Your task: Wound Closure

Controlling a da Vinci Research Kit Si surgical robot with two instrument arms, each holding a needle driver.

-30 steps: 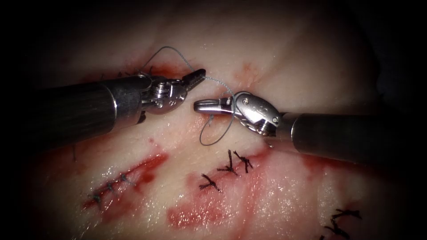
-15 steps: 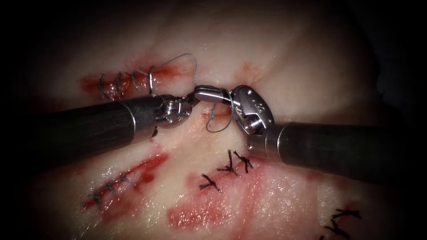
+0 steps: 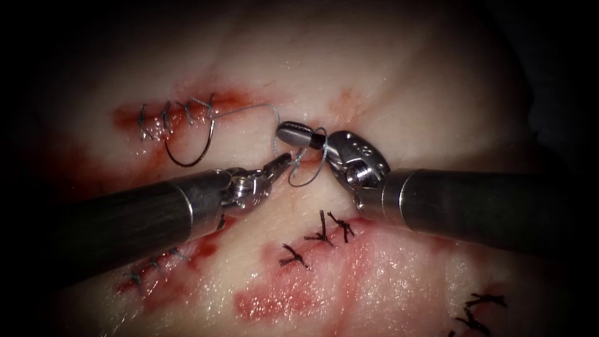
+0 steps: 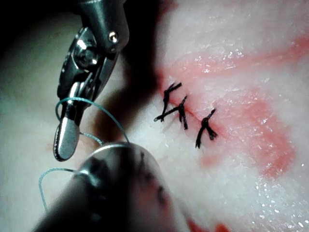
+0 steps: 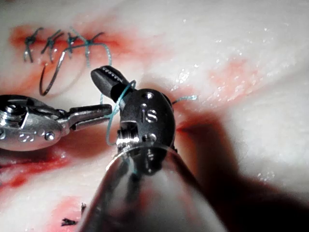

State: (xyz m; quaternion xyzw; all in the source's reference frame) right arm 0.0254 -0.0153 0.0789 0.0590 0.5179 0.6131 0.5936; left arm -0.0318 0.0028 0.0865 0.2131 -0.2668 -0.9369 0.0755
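Observation:
My left tool [image 3: 284,161] reaches in from the left with its jaws shut on the grey thread [image 3: 249,110]. That thread runs from the needle beside the stitched cut [image 3: 175,115] at upper left, bends down to those jaws, and loops around my right tool [image 3: 286,131]. The right jaws are shut with nothing between them. The curved needle [image 3: 201,155] lies free on the tissue just below the cut's right end, held by neither tool. The right wrist view has the right jaws [image 5: 104,77], the left jaws [image 5: 104,111] and the needle [image 5: 42,84]. The left wrist view has the looped right jaws [image 4: 63,145].
Black knotted stitches [image 3: 324,234] sit below the tools, and more sit at lower right [image 3: 477,312]. A second stitched cut [image 3: 156,259] with red fluid lies at lower left, partly under the left shaft [image 3: 125,218]. A short thread end [image 5: 188,99] rests beside the right wrist.
The left tool has swung down from above the right jaws to below them, carrying the thread. The right jaws rose slightly with the thread wound on. The needle is now uncovered.

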